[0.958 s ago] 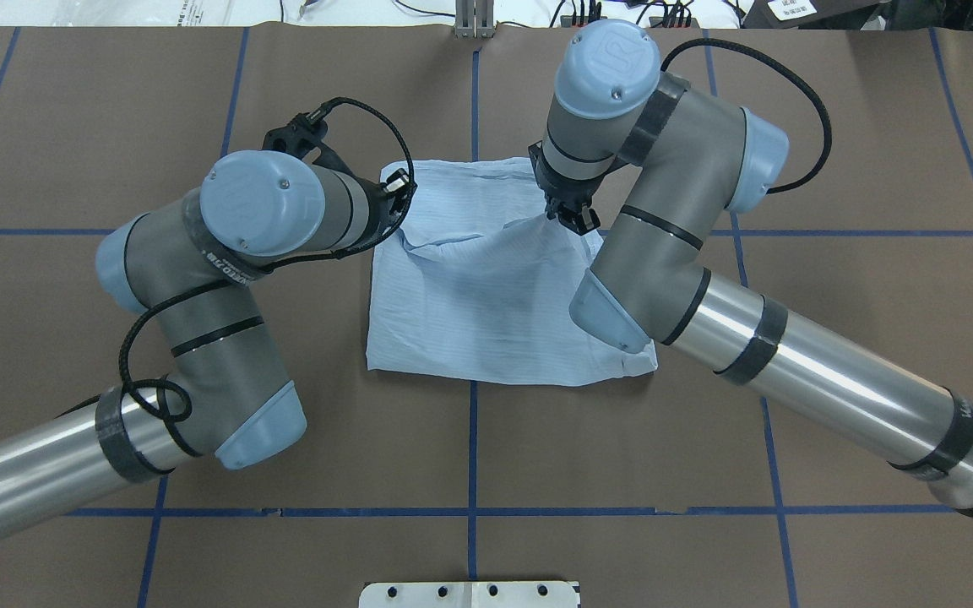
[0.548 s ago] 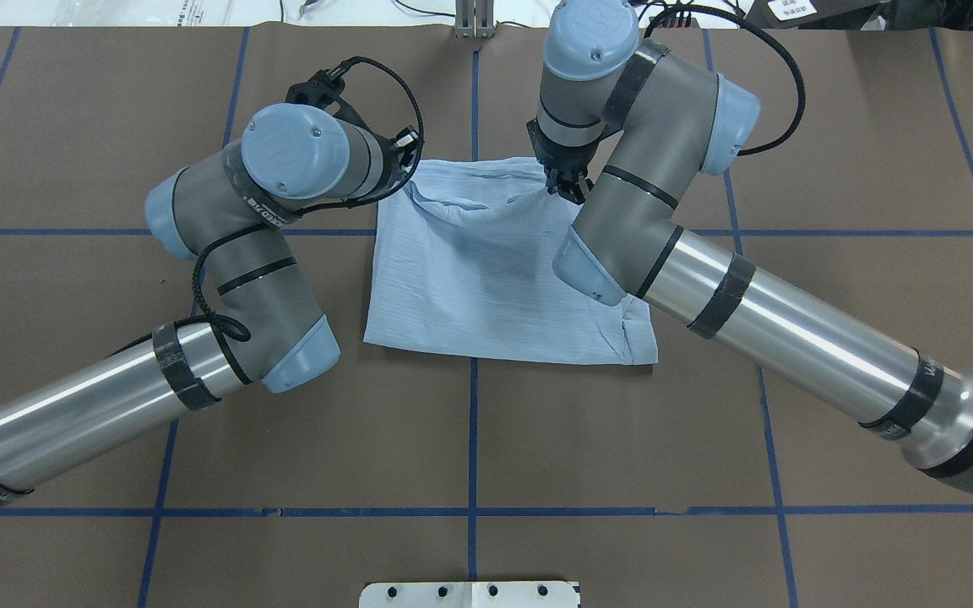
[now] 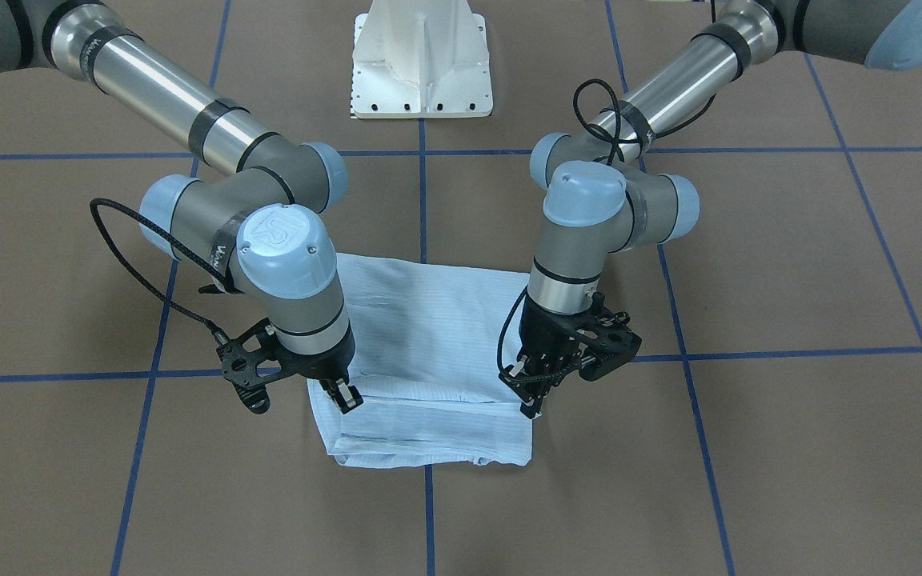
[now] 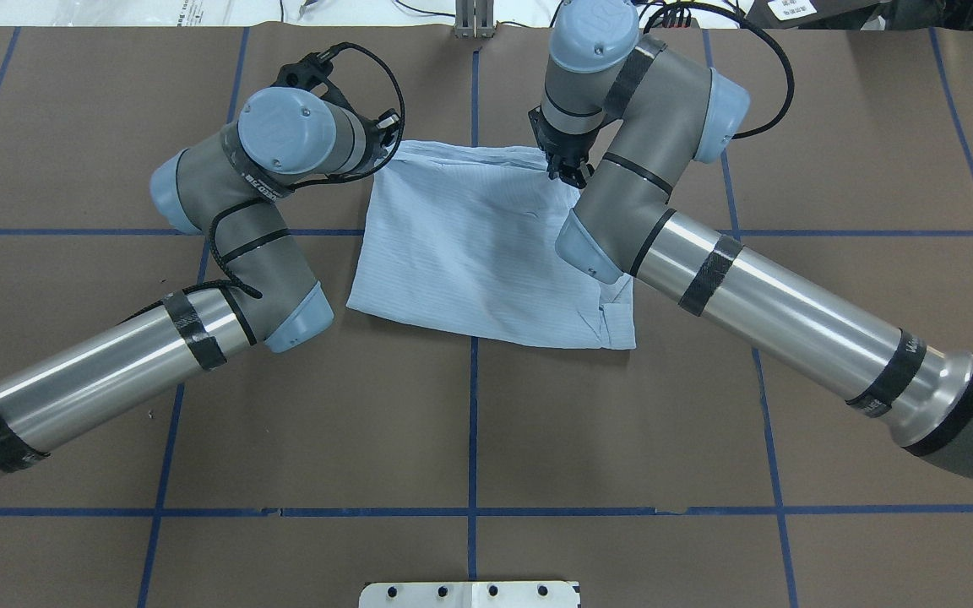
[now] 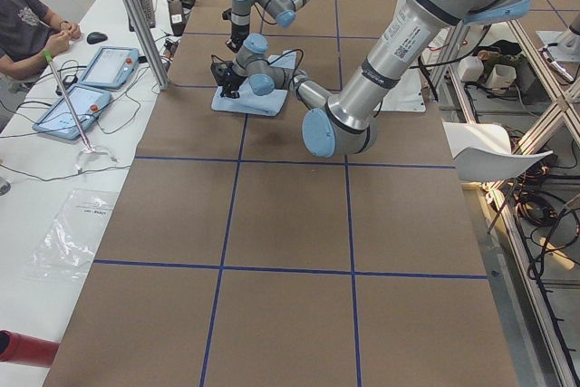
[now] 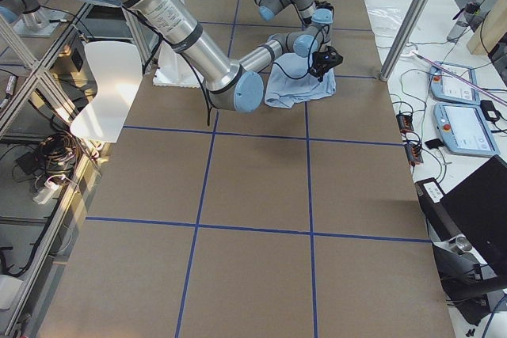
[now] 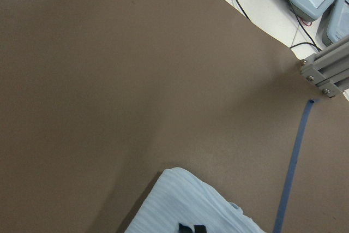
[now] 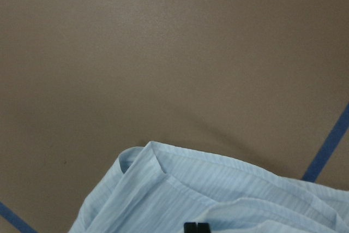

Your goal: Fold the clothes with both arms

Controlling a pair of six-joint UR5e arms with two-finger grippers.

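Two robot arms reach out over the brown table, the left arm and the right arm. The blue shirt is between them, its far edge held up off the table, folded into a rough square with a few layers. From the grippers, the shirt spreads back toward the robot's base. Each gripper is at the edge farthest from that base, one at each corner. The left gripper looks pinched shut on its corner of the shirt. The right gripper looks pinched shut on the other corner. Each wrist view shows black fingertips close together, with striped cloth right under them. I think this shirt is very light, thin and soft, so it will flop and sag wherever nothing holds it up. It will not break, but it can slip out of a weak pinch, and the layers can slide apart. The best places to hold it seem to be the two corners by the grippers, with all the layers caught together. Both grippers should move at the same speed so the cloth stays smooth between them. A small loose flap, maybe a collar or cuff, sticks out under the right arm and could get caught in a fold.
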